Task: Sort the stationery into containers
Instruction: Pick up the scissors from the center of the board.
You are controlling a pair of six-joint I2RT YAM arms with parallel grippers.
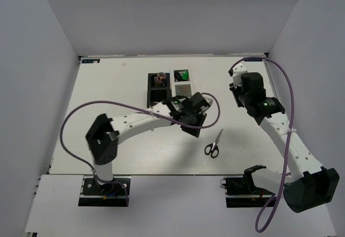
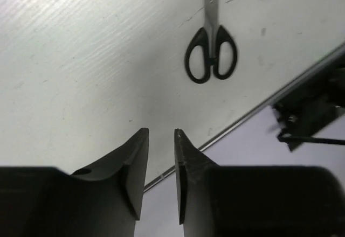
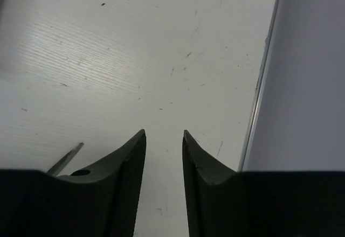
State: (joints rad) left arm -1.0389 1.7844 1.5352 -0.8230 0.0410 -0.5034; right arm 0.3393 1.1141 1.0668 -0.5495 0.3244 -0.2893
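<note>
The black-handled scissors (image 1: 213, 146) lie flat on the table right of centre. They also show in the left wrist view (image 2: 211, 54), handles toward me. My left gripper (image 1: 194, 128) hovers just up-left of them. In its wrist view the left gripper (image 2: 161, 132) is open by a narrow gap and empty. My right gripper (image 1: 236, 90) is at the far right, open and empty in its wrist view (image 3: 163, 133). The black organiser (image 1: 158, 92) and the white/silver organiser (image 1: 182, 89) stand side by side at the back centre. A green item (image 1: 184, 75) shows in the white one and a brownish item (image 1: 160, 78) in the black one.
The table's near edge (image 2: 253, 113) runs close behind the scissors in the left wrist view. The table's right edge (image 3: 261, 81) and the wall lie beside my right gripper. A thin grey blade tip (image 3: 64, 159) shows at lower left of the right wrist view.
</note>
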